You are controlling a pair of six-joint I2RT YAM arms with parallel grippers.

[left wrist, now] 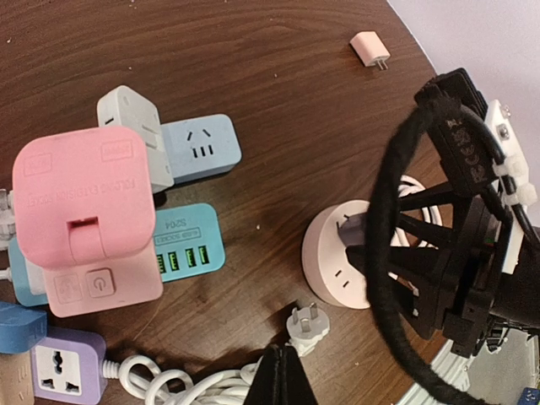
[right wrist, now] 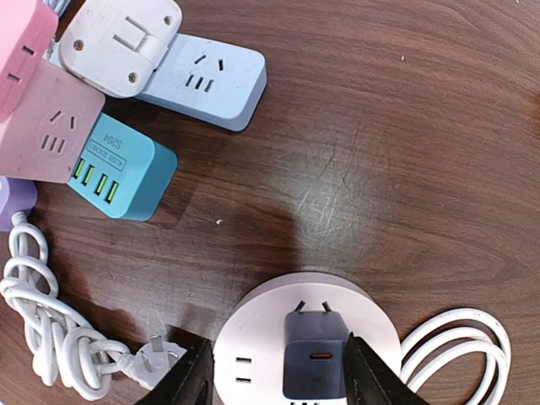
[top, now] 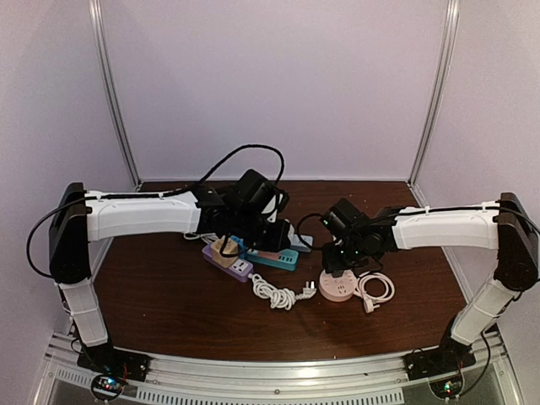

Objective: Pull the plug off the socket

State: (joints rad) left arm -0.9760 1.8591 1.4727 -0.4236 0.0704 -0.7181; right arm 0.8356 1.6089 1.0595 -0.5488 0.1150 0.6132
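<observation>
A dark blue-grey plug [right wrist: 315, 353] sits on the round pink socket [right wrist: 253, 337], and two slanted slots of the socket partly show at its far edge. My right gripper [right wrist: 278, 375] is open and straddles the plug. Its right finger is against the plug's side and its left finger stands well clear. In the top view the right gripper [top: 340, 256] hovers just over the socket [top: 337, 288]. My left gripper [left wrist: 283, 375] is shut and empty, above a loose white plug [left wrist: 308, 325] and its coiled cable. In the top view it [top: 268, 224] hangs over the power strips.
Left of the socket lie a pink power strip [left wrist: 84, 211], a teal USB hub [left wrist: 186, 249], a light blue socket block [left wrist: 198, 148] and a purple adapter [left wrist: 63, 367]. A white cord [right wrist: 460, 346] loops to the right of the round socket. A small pink charger [left wrist: 369, 48] lies farther off.
</observation>
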